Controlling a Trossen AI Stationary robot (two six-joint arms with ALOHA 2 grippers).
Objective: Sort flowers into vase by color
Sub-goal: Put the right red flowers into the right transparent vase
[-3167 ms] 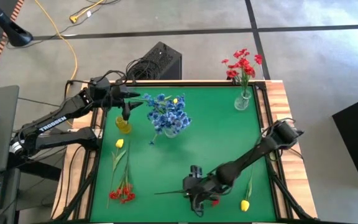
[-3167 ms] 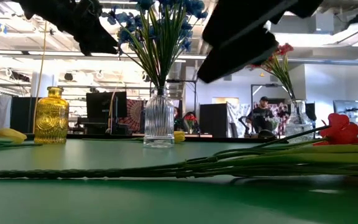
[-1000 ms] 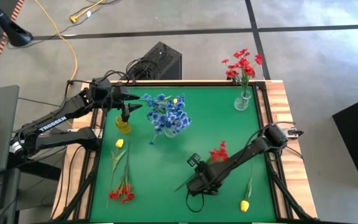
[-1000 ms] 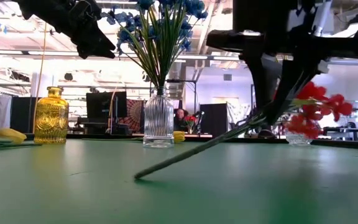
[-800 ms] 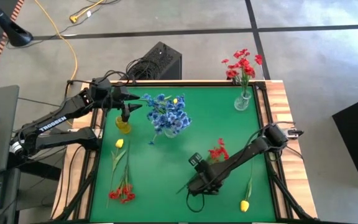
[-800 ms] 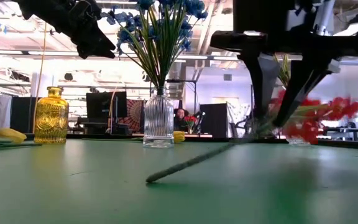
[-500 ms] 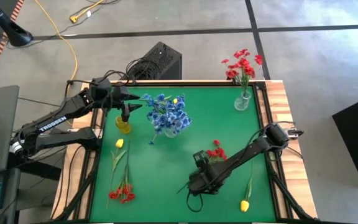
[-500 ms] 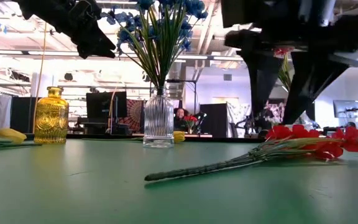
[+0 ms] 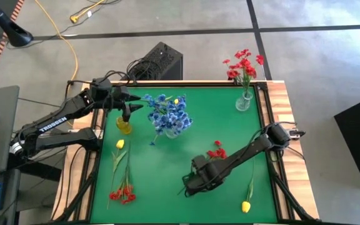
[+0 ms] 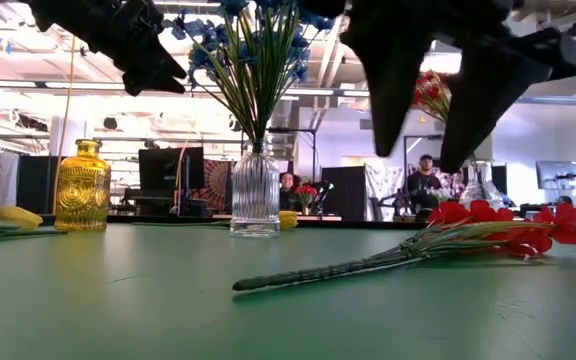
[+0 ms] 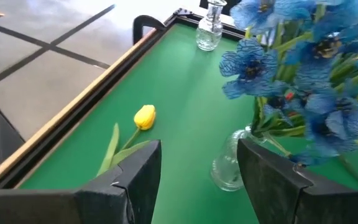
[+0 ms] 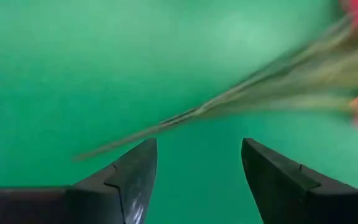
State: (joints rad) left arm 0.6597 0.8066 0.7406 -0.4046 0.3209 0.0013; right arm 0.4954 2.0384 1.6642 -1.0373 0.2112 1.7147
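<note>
With the right gripper (image 12: pixel 194 163) spread and empty above the red sprig (image 10: pixel 488 228) lying flat mid-table, and the left gripper (image 11: pixel 197 171) parted, empty near the blue-flower vase (image 9: pixel 171 132), a descending regrasp risks pinning or skidding the thin stem.

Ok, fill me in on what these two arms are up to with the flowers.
The right gripper hangs open just above a red flower sprig that lies flat on the green table, touching nothing. The left gripper hovers open and empty by the yellow vase, beside the clear vase of blue flowers. Red flowers already stand in the far vase. Three yellow tulips and another red sprig lie loose.
</note>
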